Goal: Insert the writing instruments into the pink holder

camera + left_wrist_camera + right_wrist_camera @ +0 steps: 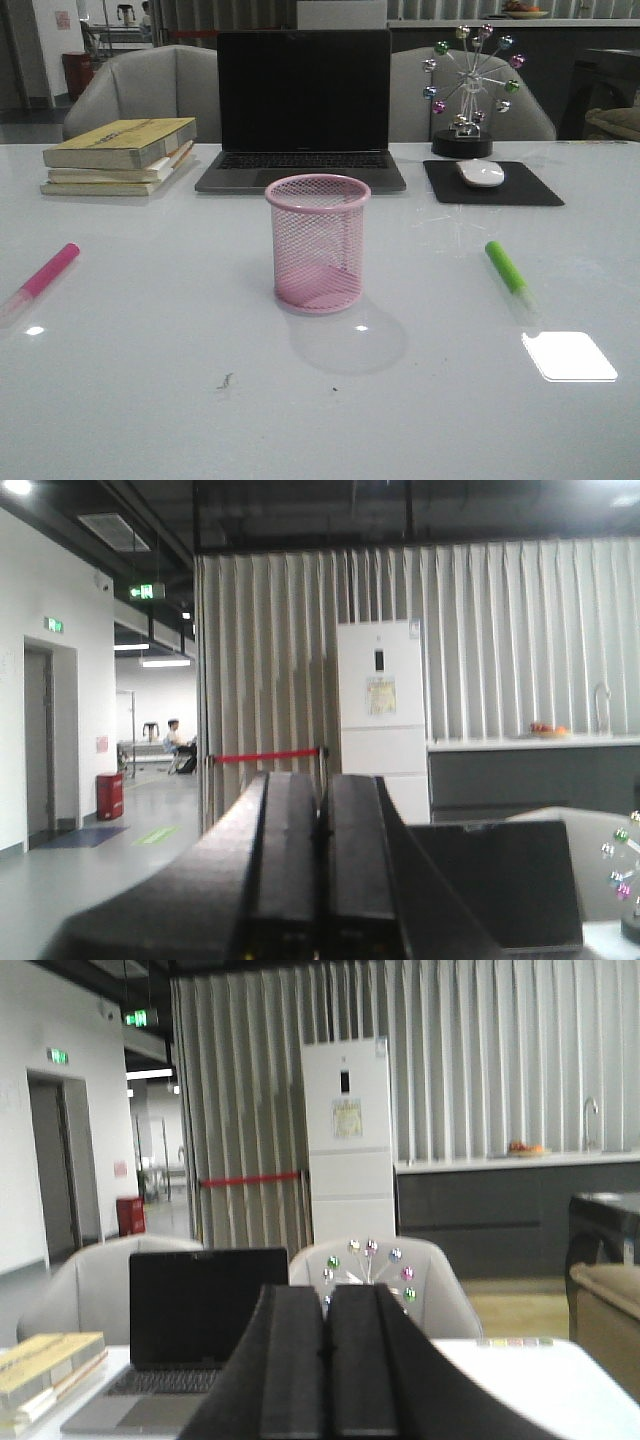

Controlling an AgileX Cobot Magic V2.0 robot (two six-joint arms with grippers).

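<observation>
The pink holder (318, 243) stands upright and empty in the middle of the white table. A hot pink marker (42, 277) lies flat near the table's left edge. A bright green marker (508, 270) lies flat to the holder's right. Neither arm shows in the front view. My left gripper (322, 810) is shut with nothing between its fingers and points level toward the room. My right gripper (326, 1315) is also shut and empty, facing the laptop. Neither wrist view shows the markers or the holder.
An open, dark-screened black laptop (303, 110) sits behind the holder. A stack of books (120, 155) lies at the back left. A white mouse (481, 173) on a black pad and a ferris-wheel ornament (466, 90) stand at the back right.
</observation>
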